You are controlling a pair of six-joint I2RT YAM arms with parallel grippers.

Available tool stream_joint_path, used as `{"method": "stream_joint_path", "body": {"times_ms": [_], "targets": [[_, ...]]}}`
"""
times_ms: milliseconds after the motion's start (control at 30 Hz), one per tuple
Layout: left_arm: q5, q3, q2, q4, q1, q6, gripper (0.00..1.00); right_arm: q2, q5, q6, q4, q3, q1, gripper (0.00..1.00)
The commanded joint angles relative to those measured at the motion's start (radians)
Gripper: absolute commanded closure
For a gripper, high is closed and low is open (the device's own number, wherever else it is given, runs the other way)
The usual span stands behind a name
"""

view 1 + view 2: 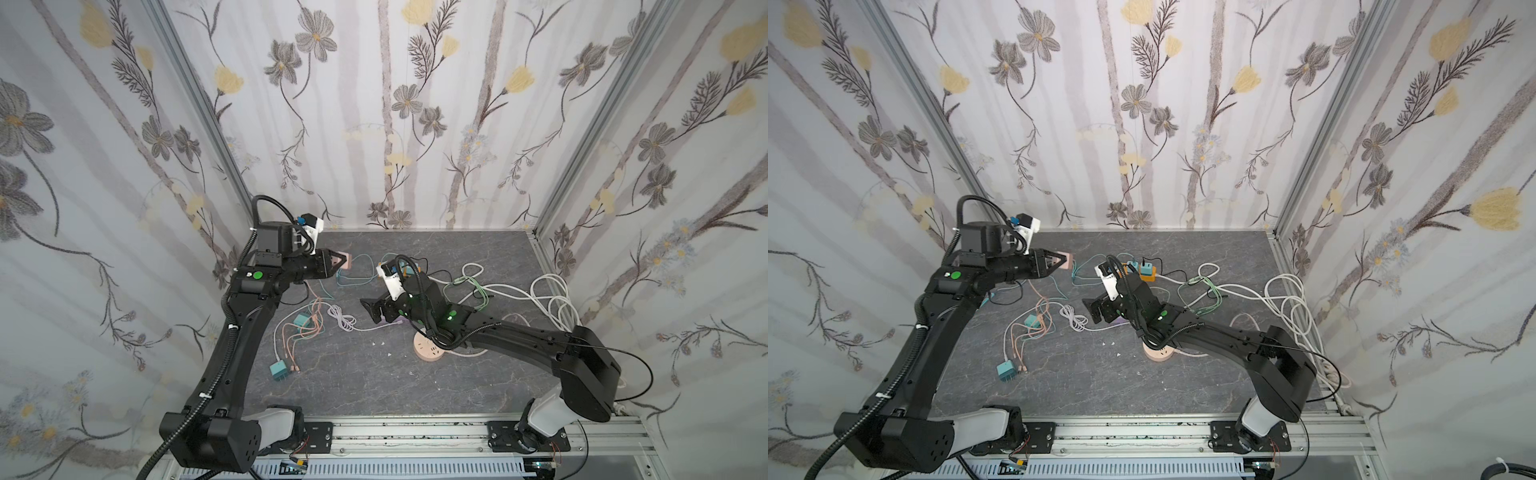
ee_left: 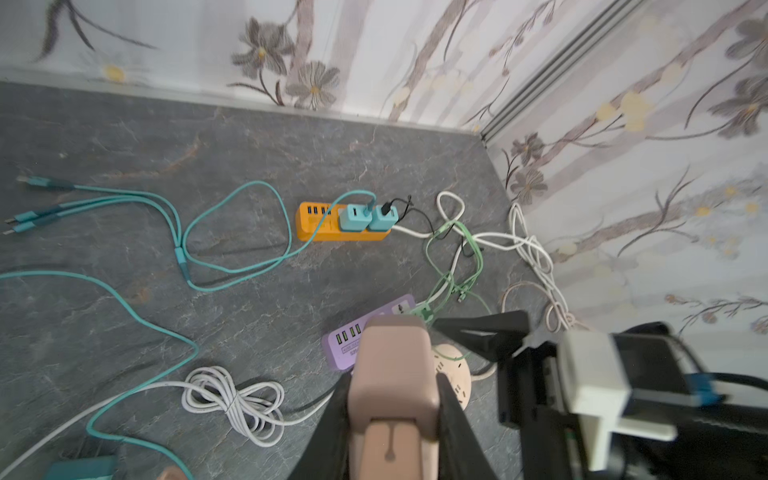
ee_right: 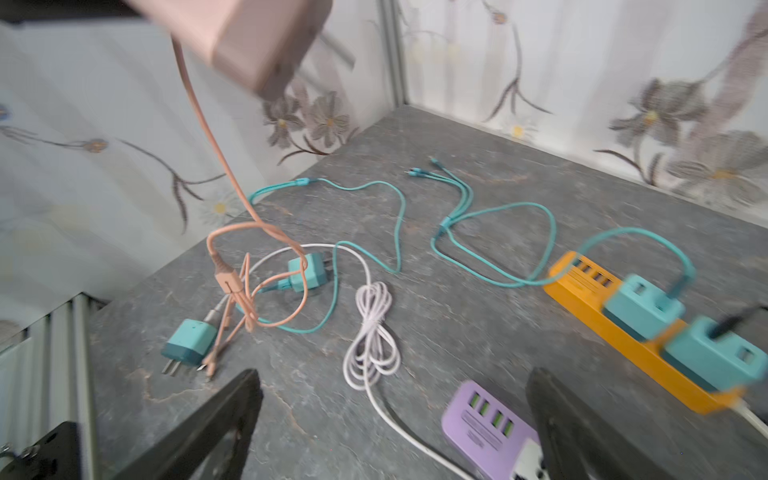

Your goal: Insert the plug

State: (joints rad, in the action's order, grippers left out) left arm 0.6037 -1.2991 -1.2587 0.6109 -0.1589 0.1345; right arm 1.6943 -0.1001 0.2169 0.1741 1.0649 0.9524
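Observation:
My left gripper (image 1: 343,261) is shut on a pink plug (image 2: 392,365), gripping its two sides and holding it up above the back left of the table. In the right wrist view the plug (image 3: 249,37) hangs overhead, and its pink cable (image 3: 199,124) drops to a tangle on the table. My right gripper (image 3: 395,382) is open and holds nothing. It hovers well above the table, over the area by the purple power strip (image 3: 486,419). In both top views the right gripper (image 1: 372,309) sits mid-table, to the right of and nearer than the plug (image 1: 1068,260).
An orange power strip (image 2: 324,228) at the back carries two teal adapters. A round pink socket (image 1: 428,349) lies under my right arm. Two loose teal plugs (image 1: 277,369) (image 1: 300,320), a bundled white cable (image 1: 343,318) and teal leads lie at left. White cords (image 1: 552,299) pile up at right.

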Motion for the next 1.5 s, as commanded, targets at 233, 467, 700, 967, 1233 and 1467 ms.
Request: {"method": "stream_joint_path", "body": {"times_ms": [233, 467, 700, 967, 1233, 1467], "targets": [[0.016, 0.067, -0.193, -0.164, -0.189, -0.468, 1.00, -0.280, -0.317, 0.099, -0.209, -0.219, -0.074, 0.01], [0.048, -0.022, -0.376, -0.064, -0.279, -0.829, 1.00, -0.427, -0.384, 0.132, -0.276, -0.314, -0.114, 0.01], [-0.030, -0.147, -0.550, 0.106, -0.357, -1.017, 1.00, -0.577, -0.421, 0.166, -0.347, -0.410, -0.145, 0.01], [-0.176, -0.223, -0.666, 0.173, -0.411, -1.067, 1.00, -0.739, -0.454, 0.187, -0.380, -0.499, -0.167, 0.01], [-0.239, -0.241, -0.705, 0.134, -0.425, -1.086, 1.00, -0.801, -0.449, 0.207, -0.372, -0.539, -0.210, 0.01], [-0.273, -0.252, -0.725, 0.123, -0.428, -1.085, 1.00, -0.802, -0.442, 0.209, -0.371, -0.540, -0.213, 0.01]]}}
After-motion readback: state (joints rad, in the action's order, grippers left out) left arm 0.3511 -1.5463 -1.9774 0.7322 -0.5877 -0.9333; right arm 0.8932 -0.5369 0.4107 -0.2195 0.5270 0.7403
